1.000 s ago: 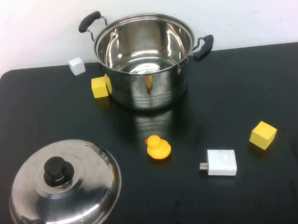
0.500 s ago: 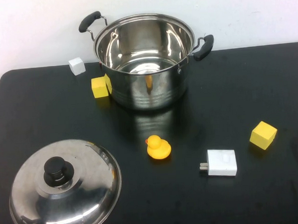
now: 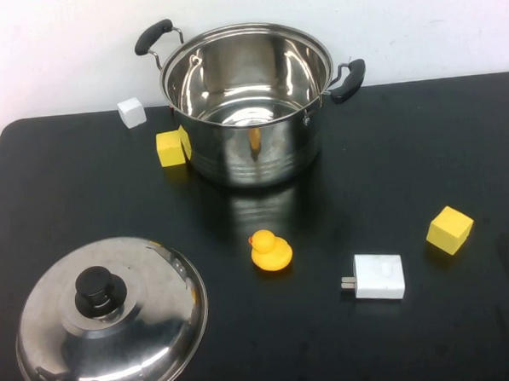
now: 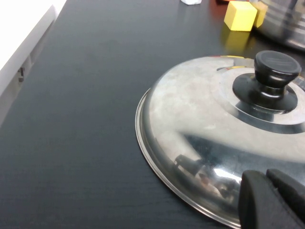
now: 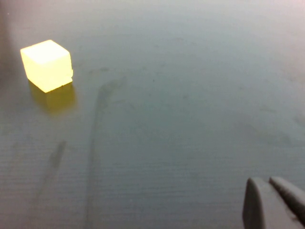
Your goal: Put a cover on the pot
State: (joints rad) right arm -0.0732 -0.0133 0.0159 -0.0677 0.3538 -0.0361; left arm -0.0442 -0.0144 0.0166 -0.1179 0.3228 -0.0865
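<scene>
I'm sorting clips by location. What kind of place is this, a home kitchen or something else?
Probably a lab test bench, not a kitchen: a bare black table against a plain white wall, with the pot among foam cubes, a rubber duck and a charger.

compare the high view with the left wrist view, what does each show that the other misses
Only the high view shows the large shiny steel stockpot whole and open, its two black side handles, the yellow rubber duck, the white plug adapter and the yellow cube on the right.

Only the left wrist view shows the left gripper, shut, well above the table. The right gripper, also shut, appears in neither.

Both show the domed steel lid with its black knob lying on the black table, and the yellow cube by the pot.
</scene>
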